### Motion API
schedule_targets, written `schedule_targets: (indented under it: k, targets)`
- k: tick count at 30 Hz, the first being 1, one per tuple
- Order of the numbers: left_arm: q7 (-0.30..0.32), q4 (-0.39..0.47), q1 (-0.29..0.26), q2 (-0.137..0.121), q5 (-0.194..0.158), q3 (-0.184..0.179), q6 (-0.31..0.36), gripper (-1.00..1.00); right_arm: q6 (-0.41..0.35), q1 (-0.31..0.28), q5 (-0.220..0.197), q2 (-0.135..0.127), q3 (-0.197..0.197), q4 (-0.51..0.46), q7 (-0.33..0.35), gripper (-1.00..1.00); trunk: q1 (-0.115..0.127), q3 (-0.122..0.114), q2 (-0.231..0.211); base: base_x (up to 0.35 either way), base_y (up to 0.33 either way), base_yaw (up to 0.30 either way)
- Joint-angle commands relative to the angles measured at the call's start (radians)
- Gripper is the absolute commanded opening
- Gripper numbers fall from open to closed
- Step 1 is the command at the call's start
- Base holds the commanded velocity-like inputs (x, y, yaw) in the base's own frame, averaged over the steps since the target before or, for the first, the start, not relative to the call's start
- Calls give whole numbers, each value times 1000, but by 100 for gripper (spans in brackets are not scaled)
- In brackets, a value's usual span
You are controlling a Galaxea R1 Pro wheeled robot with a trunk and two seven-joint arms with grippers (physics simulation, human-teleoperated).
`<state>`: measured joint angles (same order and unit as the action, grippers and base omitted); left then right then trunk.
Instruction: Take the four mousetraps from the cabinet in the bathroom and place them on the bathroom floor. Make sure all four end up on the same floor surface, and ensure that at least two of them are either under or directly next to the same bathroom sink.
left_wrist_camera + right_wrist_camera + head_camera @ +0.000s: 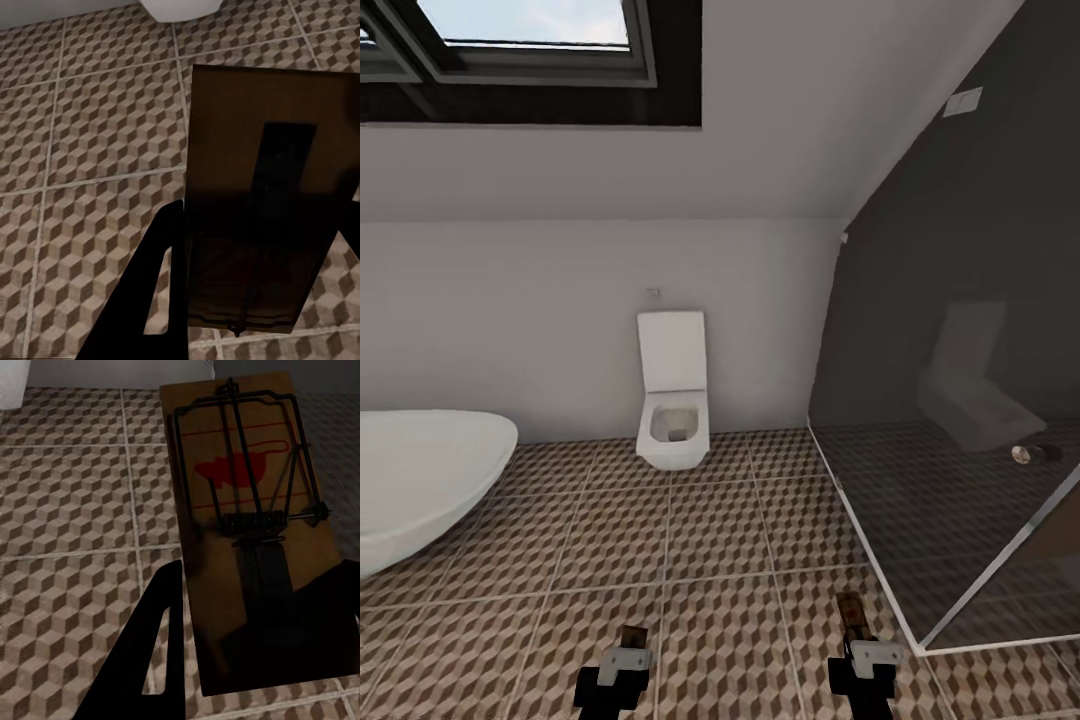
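Left gripper is clamped on a mousetrap, dark top face to the wrist cam; right gripper is closed on a second mousetrap, spring bar & red print facing up, each pinched at one short end w/ the rest sticking out over the bathroom floor. Boards look light, stiff & thin, so grip the bare wood edges, not the wire parts, which could snap. Ahead: toilet at the wall, tub by the floor's left edge, glass screen right.
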<state>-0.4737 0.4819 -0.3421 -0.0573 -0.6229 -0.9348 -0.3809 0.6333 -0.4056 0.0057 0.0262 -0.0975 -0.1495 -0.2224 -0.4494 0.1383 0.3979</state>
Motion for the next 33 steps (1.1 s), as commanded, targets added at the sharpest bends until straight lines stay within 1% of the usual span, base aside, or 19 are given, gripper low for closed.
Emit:
schedule_targets:
  k: [1,14,33]
  targets:
    - [-10,1,-2,-1,-6,-9,-3,-100,2,-1,-1,0,-8,1,-8,-100,-1,2,2,-2,1,170]
    - [-10,1,-2,-1,-6,-10,-3,-100,2,-1,-1,0,-8,1,-8,-100,-1,2,2,0,0,161]
    - [-10,1,-2,-1,-6,-10,-4,-100,2,-1,2,-5,-8,1,-8,-100,-1,2,2,0,0,7]
